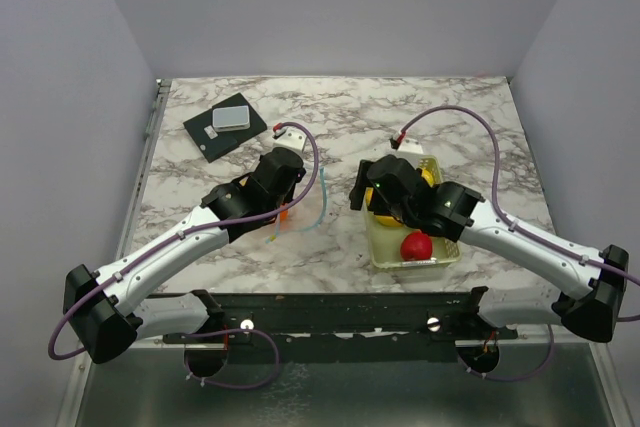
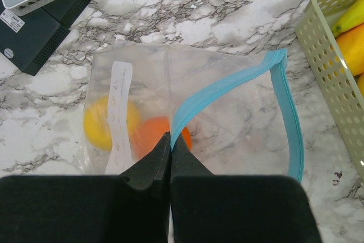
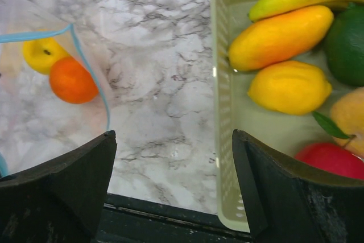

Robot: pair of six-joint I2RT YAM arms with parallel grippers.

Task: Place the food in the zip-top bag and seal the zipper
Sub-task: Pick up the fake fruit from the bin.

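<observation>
Top camera: high at near edge, looking down over whole surface (image 1: 330,107). Wrist cameras: close, facing down; both share bag (image 2: 239,112) and basket (image 3: 219,83).

The white marble-patterned table (image 1: 450,127) before me bore a clear zip-top bag (image 2: 142,72) near its middle, a pale green mesh basket (image 3: 222,112) to the right, and a flat black box (image 1: 205,142) far left.

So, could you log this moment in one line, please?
left fingers shut on zip-top bag; right fingers open over basket; orange ball, yellow fruit bagged
</observation>
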